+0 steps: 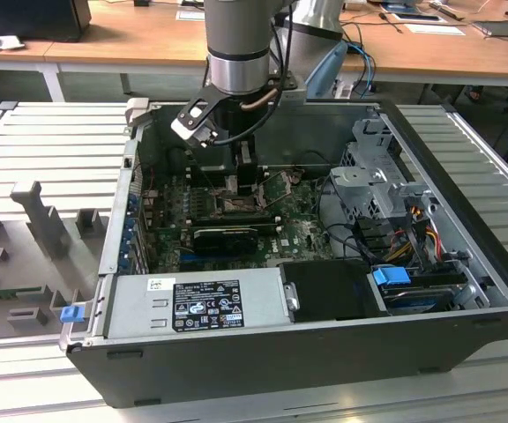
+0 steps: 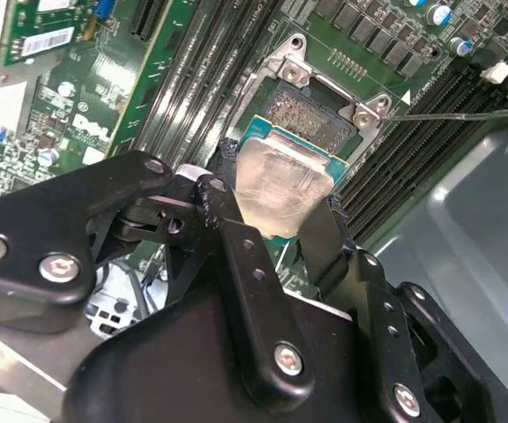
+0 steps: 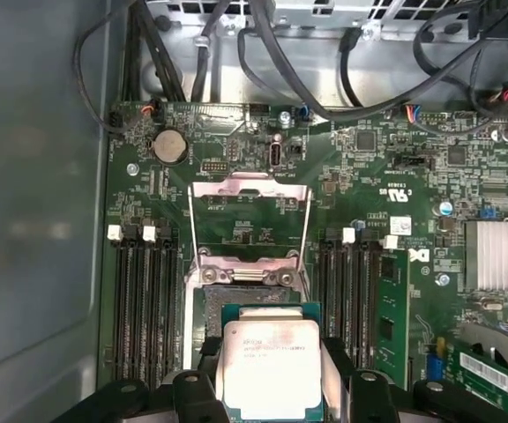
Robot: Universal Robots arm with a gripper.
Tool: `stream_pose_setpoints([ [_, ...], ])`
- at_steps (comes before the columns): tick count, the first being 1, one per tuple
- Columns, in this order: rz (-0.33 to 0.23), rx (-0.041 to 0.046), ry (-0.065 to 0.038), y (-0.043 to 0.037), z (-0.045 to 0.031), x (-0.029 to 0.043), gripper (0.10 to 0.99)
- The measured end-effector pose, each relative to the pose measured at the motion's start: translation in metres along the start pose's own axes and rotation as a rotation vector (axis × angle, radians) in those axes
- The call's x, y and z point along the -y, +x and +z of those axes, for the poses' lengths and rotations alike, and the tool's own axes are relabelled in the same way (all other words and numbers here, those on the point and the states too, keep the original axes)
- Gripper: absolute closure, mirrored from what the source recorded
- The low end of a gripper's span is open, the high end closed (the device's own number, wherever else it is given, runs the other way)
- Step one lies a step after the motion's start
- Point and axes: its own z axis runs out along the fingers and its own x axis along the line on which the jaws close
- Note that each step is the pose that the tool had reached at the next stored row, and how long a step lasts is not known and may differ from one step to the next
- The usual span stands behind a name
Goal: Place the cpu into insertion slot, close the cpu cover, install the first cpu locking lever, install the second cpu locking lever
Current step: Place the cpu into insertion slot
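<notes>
Wooden desks [image 1: 130,40] line the background as an open computer case [image 1: 263,328] lies on a ribbed grey bench [image 1: 51,141]. Inside, the cpu [image 3: 272,361] hangs over the insertion slot [image 3: 236,301] in the middle of the green motherboard [image 3: 360,185]. It overlaps part of the socket and looks unseated; whether it touches the rim cannot be told. The gripper [image 3: 272,379] pinches the chip by two opposite edges, its metal top bare, apparently so it can go down flat. The cpu cover [image 3: 250,183] stands upright at the slot's hinged edge, leaving the socket open for the chip. A thin locking lever [image 2: 452,113] juts free beside the socket, over the memory slots [image 3: 144,300].
</notes>
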Motion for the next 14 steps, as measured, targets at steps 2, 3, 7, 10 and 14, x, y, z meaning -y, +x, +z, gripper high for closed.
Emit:
stream_pose_setpoints([
  [2, 0.000, 0.0001, 0.000, 0.0009, 0.0055, 0.0007, 0.557],
  [3, 0.000, 0.0000, 0.000, 0.0013, 0.0083, 0.0009, 0.557],
  [7, -0.001, -0.0004, 0.000, 0.0024, 0.0175, 0.0033, 0.557],
  [10, 0.013, 0.0004, 0.000, 0.0054, 0.0267, 0.0053, 0.557],
  [14, 0.014, 0.0005, 0.000, 0.0083, 0.0400, 0.0063, 0.557],
])
